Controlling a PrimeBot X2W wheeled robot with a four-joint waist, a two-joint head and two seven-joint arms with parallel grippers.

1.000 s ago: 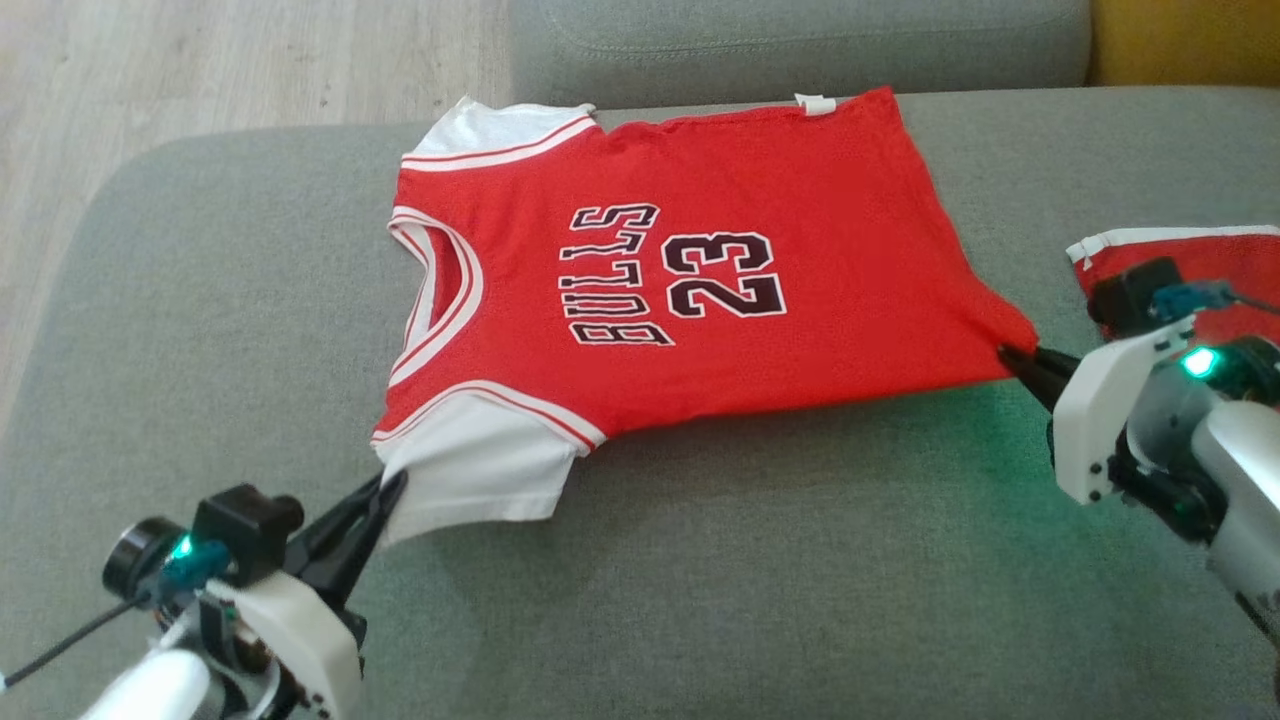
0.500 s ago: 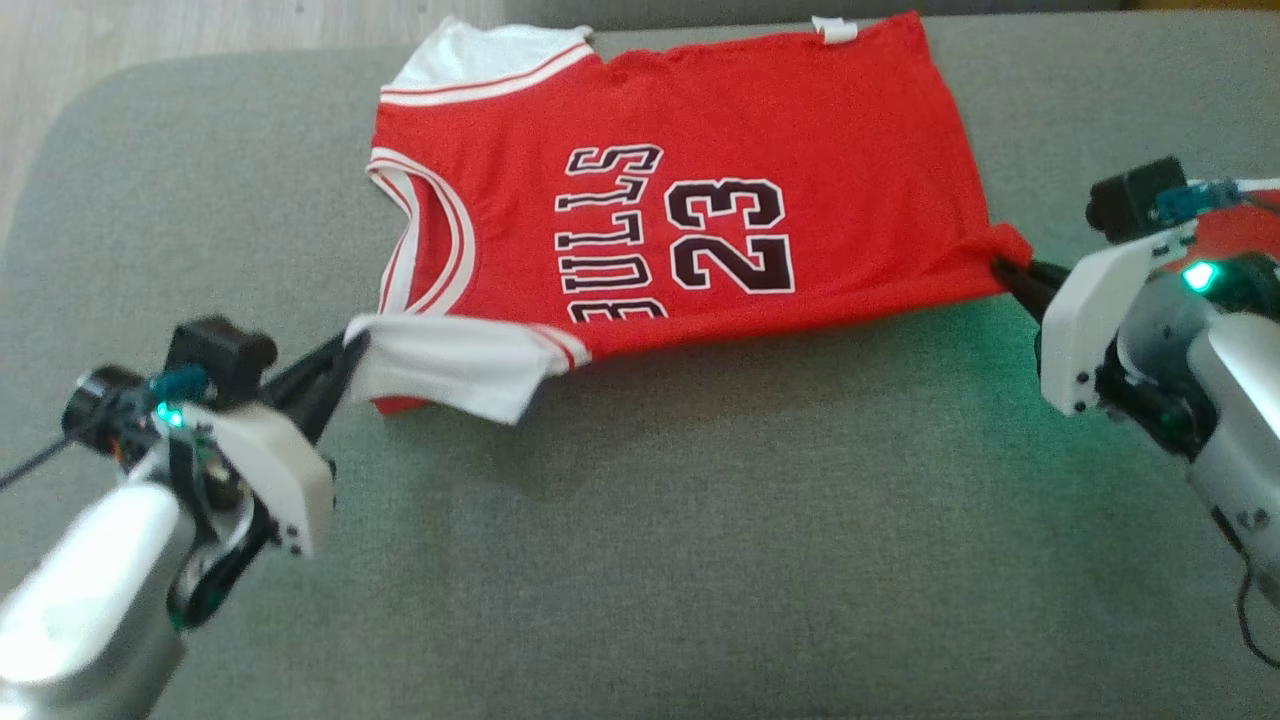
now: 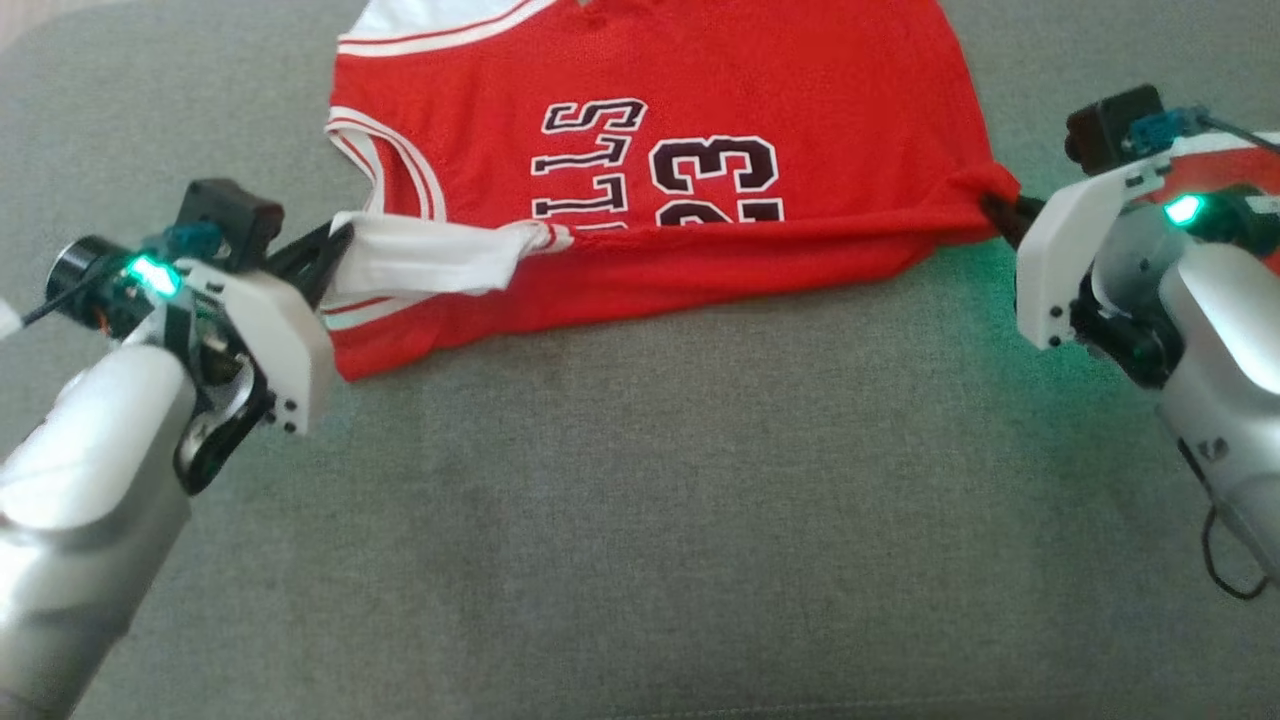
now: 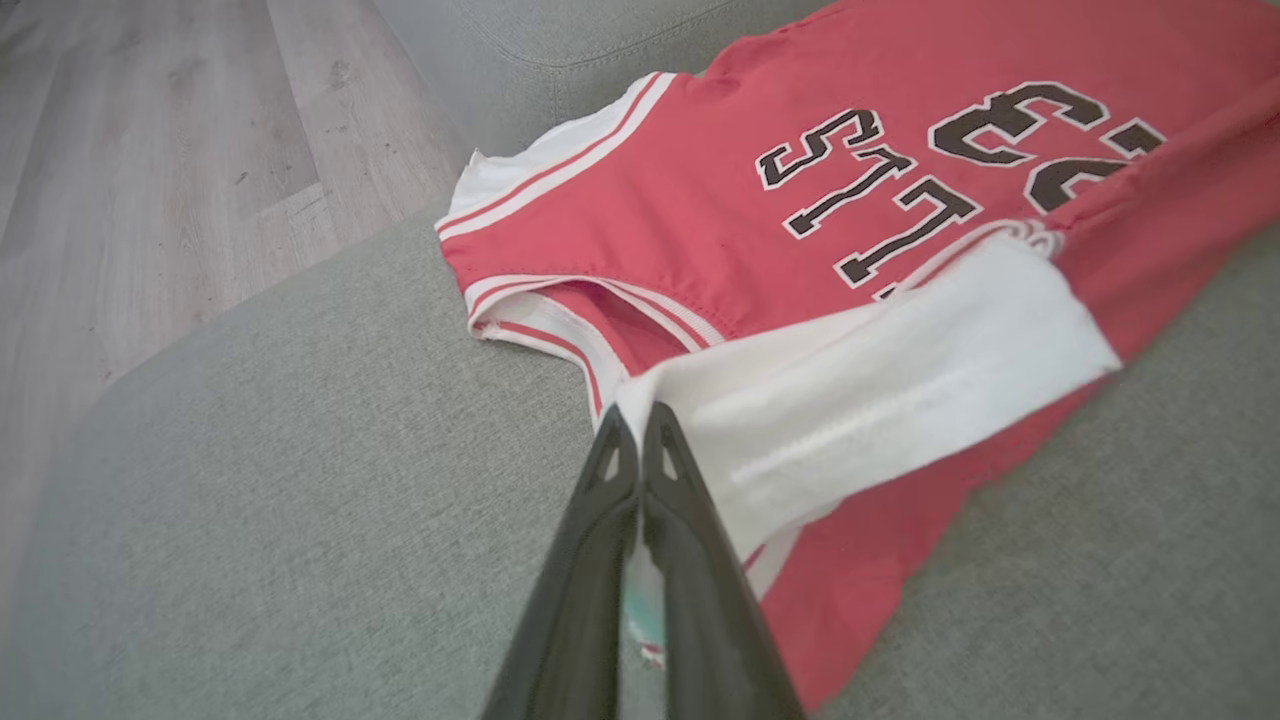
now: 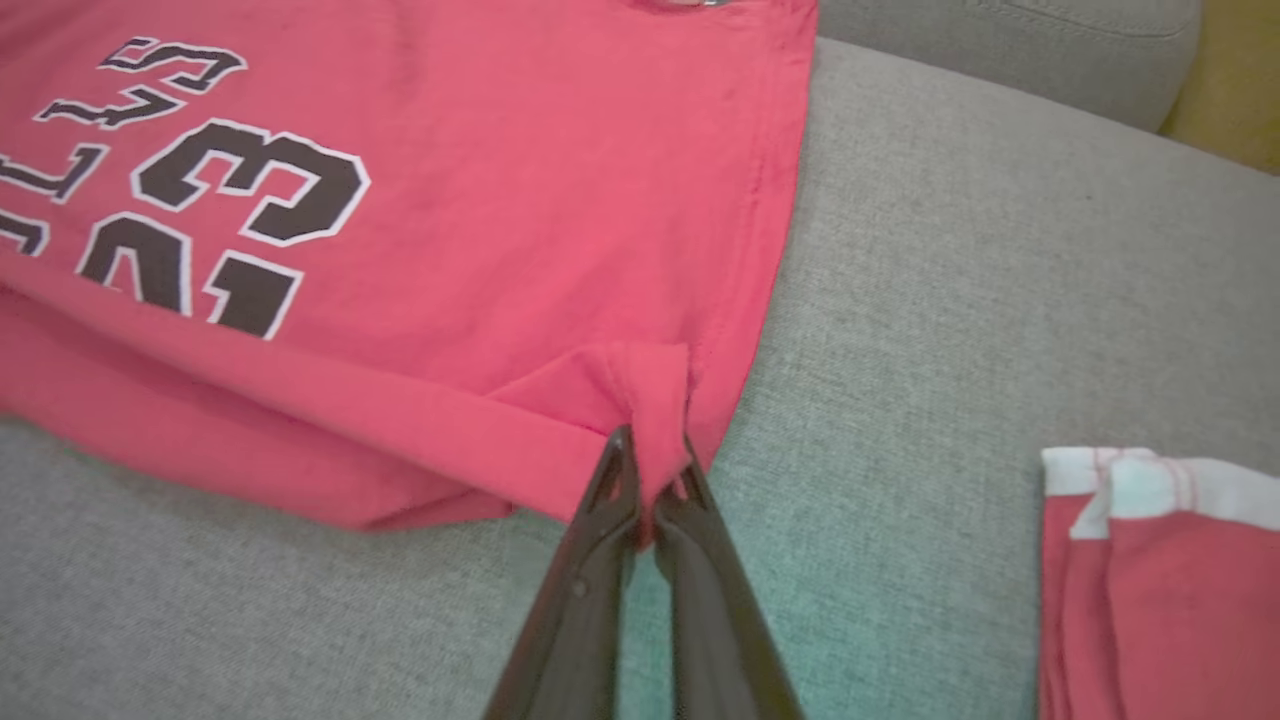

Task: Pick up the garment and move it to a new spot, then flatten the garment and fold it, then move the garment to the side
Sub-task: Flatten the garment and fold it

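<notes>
- Head view: red Bulls jersey lies on the grey sofa cushion, near edge rolled up over the print. Left hand is clamped on the white sleeve, right hand on the hem corner.
- Left wrist view: fingers pinched tight on the sleeve's edge.
- Right wrist view: fingers clenched on bunched hem; another folded red garment lies well apart.

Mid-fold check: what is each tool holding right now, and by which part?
Both hold the red jersey. The left tool is shut on the edge of the white sleeve; the right tool is shut on the bunched hem corner.
</notes>
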